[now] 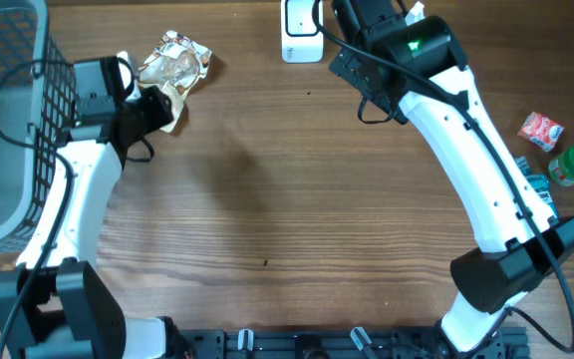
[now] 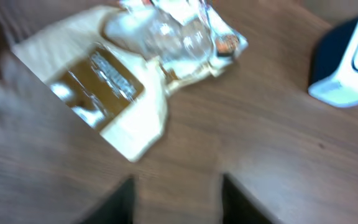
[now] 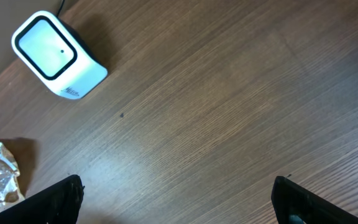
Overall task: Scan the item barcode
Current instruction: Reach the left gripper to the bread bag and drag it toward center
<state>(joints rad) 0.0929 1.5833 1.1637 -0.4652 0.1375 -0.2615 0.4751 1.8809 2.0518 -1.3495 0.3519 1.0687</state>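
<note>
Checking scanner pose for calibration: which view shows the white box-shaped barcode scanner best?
Right wrist: the white box-shaped barcode scanner is whole, sharp, its window facing the camera. Overhead shows it small, at the frame's top edge. Left wrist catches only a blurred piece at the right edge.

Overhead view: light even and diffuse, apparently from above. The table (image 1: 267, 199) is evenly lit with the wood grain legible, and focus is sharp across the frame. The packet (image 1: 172, 68) has white glare patches on its clear film.

Left wrist view: heavy motion blur (worst of the three). Packet print is unreadable and the wood grain is streaked. The left gripper (image 2: 178, 202) is reduced to dark smears at the bottom edge. The left margin is washed to a grey haze, and the scanner (image 2: 347, 62) is soft with a bluish cast.

Right wrist view: crisp and moderately bright with a warm tone. The scanner window is nearly blown out to white. There is a short dark shadow beside the packet at the lower left.
</note>
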